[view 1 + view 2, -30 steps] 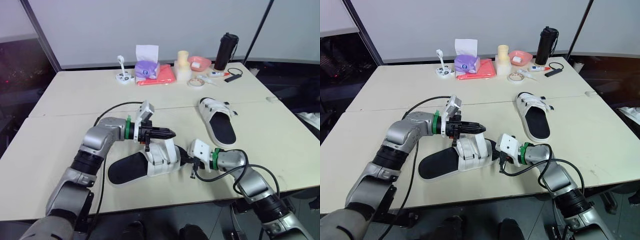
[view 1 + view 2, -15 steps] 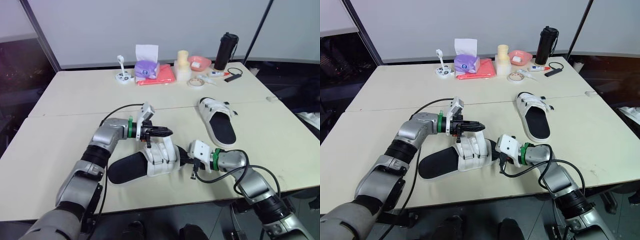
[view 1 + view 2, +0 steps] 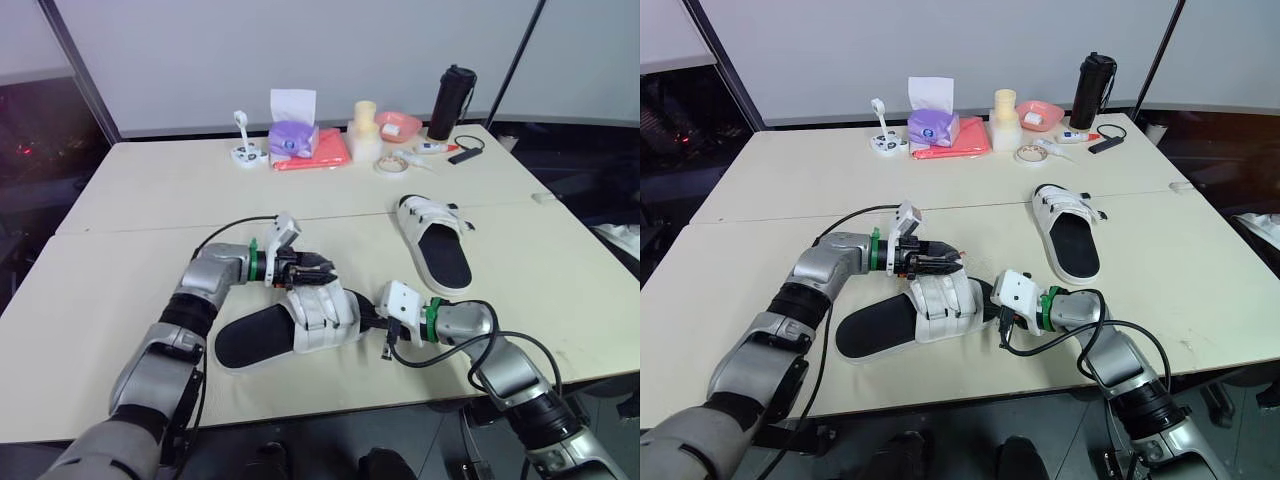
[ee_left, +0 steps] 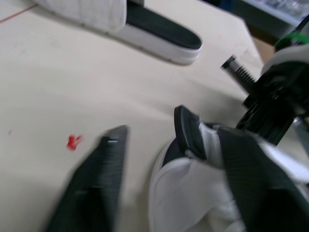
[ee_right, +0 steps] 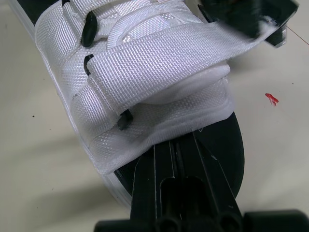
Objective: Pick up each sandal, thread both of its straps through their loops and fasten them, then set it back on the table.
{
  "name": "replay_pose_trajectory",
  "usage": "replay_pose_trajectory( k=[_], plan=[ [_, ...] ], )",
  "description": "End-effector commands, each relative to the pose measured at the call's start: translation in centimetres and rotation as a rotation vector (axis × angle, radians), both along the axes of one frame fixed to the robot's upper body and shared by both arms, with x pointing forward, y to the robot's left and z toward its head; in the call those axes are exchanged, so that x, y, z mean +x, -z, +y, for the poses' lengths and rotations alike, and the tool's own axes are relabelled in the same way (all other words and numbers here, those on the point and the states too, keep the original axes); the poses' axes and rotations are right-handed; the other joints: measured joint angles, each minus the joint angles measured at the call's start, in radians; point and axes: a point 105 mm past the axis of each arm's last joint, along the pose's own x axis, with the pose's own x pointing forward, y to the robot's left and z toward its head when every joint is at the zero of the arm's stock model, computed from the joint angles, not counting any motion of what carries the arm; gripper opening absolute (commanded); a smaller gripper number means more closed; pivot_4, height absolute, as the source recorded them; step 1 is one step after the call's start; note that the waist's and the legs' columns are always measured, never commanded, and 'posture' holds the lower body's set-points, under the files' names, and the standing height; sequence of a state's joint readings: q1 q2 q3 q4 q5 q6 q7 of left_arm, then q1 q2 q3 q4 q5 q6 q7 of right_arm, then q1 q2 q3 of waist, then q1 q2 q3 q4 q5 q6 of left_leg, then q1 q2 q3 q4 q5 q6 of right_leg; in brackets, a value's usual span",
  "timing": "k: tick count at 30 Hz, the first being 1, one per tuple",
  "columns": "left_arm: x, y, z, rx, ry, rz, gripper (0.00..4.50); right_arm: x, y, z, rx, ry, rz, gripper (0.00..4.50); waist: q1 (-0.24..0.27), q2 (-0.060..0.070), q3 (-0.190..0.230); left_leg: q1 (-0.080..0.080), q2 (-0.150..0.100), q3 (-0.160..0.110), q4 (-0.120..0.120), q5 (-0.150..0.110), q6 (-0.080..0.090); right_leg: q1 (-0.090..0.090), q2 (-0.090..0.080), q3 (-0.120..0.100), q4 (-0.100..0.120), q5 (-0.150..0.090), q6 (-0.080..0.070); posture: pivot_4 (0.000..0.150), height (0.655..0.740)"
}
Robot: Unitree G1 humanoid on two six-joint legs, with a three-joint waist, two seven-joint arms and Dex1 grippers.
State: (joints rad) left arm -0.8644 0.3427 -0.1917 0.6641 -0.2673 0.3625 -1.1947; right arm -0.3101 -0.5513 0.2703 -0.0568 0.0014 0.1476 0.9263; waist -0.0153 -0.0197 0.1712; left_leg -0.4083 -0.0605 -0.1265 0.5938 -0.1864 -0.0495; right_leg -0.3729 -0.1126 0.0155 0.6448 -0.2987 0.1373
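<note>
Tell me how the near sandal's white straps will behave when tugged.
The woven straps likely flop and bend; one already curls loosely over the upper. The near sandal probably feels light, its thick sole fairly stiff, and may slide on the smooth table.

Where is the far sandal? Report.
In the head views, the far sandal lies on the table, right side, beyond the right gripper and the near sandal.

Left arm (image 3: 195, 295) and right arm (image 3: 505, 365) match on my feed: rounded silver-grey shells, darker joints. Each wrist carries a green ring (image 3: 253, 262). Ahead of the ring I see a white camera block (image 3: 284, 230) and the black fingers (image 5: 154, 188) of left gripper (image 3: 318, 266) and right gripper (image 3: 366, 316). Behind the ring, a black cable (image 3: 232, 222) loops off.
</note>
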Motion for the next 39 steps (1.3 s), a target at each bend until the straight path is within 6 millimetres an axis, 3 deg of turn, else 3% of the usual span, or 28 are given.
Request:
replay_pose_trajectory(
  k=[1, 13, 17, 20, 25, 30, 36, 39],
  plan=[
    [0.4, 0.5, 0.6, 0.060, -0.019, -0.059, 4.47, -2.1, 4.0, -0.1, -0.085, -0.030, 0.157, 0.00, 0.000, 0.000, 0.000, 0.000, 0.000, 0.000, 0.000, 0.000, 0.000, 0.000, 0.000, 0.000, 0.000, 0.000, 0.000, 0.150, 0.7400],
    [3.1, 1.2, 0.7, 0.136, -0.193, -0.157, 4.47, -2.0, 4.0, 0.1, -0.079, -0.025, 0.155, 0.00, 0.001, -0.001, -0.001, 0.000, 0.000, 0.000, 0.000, 0.000, 0.000, 0.000, 0.000, 0.000, 0.000, 0.000, 0.000, 0.150, 0.7400],
    [3.8, 0.4, 1.1, 0.125, -0.230, -0.189, 4.47, -2.0, 4.0, 0.1, -0.080, -0.025, 0.155, 0.00, 0.000, -0.001, -0.001, 0.000, 0.000, 0.000, 0.000, 0.000, 0.000, 0.000, 0.000, 0.000, 0.000, 0.000, 0.000, 0.150, 0.7400],
    [4.1, -1.4, 1.6, 0.068, -0.241, -0.202, 4.47, -1.9, 4.0, 0.1, -0.079, -0.025, 0.151, 0.00, 0.000, -0.001, -0.001, 0.000, 0.000, 0.000, 0.000, 0.000, 0.000, 0.000, 0.000, 0.000, 0.000, 0.000, 0.000, 0.150, 0.7400],
    [2.4, -3.8, 3.2, 0.017, -0.175, -0.293, 4.47, -2.0, 3.0, 0.2, -0.062, -0.021, 0.129, 0.00, -0.003, -0.001, 0.000, 0.000, 0.000, 0.000, -0.001, 0.000, 0.000, 0.000, 0.000, 0.000, 0.000, 0.000, 0.001, 0.150, 0.7400],
    [-0.3, -3.7, 4.9, 0.050, -0.109, -0.361, 4.47, -2.4, 1.4, -0.1, -0.025, 0.009, 0.117, 0.00, -0.001, 0.000, -0.001, 0.000, 0.000, 0.000, -0.002, 0.000, 0.000, -0.001, 0.000, 0.001, 0.000, 0.000, 0.001, 0.150, 0.7400],
    [-4.3, -3.2, 6.7, 0.135, -0.011, -0.488, 4.47, -3.7, -1.9, -1.4, 0.047, 0.077, 0.121, 0.00, 0.006, 0.001, 0.001, -0.001, 0.003, -0.004, -0.001, 0.000, 0.000, -0.001, -0.002, 0.001, 0.000, 0.000, 0.000, 0.150, 0.7400],
    [-5.0, -2.9, 7.0, 0.187, 0.023, -0.577, 4.47, -4.1, -3.1, -2.0, 0.067, 0.103, 0.134, 0.00, 0.009, 0.001, 0.001, -0.002, 0.002, -0.004, -0.001, 0.000, 0.000, -0.001, -0.004, 0.001, -0.001, -0.002, -0.002, 0.150, 0.7400]
  ],
)
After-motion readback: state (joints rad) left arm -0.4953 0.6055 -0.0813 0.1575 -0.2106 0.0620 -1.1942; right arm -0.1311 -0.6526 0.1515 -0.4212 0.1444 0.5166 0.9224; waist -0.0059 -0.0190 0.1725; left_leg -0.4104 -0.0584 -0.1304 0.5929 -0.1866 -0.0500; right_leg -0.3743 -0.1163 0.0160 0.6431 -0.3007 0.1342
